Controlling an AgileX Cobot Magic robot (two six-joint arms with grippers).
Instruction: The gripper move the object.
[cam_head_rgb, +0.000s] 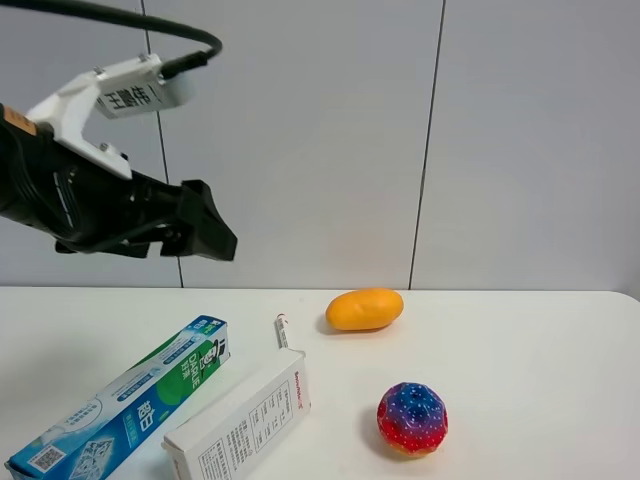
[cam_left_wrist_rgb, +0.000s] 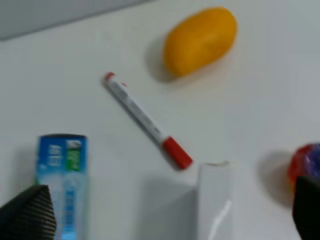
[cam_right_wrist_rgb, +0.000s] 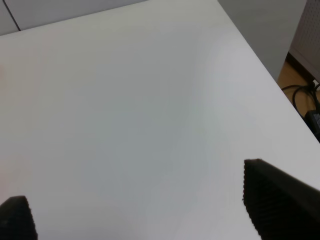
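Note:
The white box with black print and red lettering lies on the table at the front, beside the longer toothpaste box. In the left wrist view its end shows below the marker. My left gripper hangs high above the table at the upper left, with a white labelled bracket and a black cable. Its fingertips stand wide apart, open and empty. My right gripper is open over bare table; it does not show in the high view.
An orange mango-shaped fruit lies at the back of the table, also in the left wrist view. A multicoloured ball sits right of the white box. A red-capped marker lies between the boxes and the fruit. The table's edge and floor cables show in the right wrist view.

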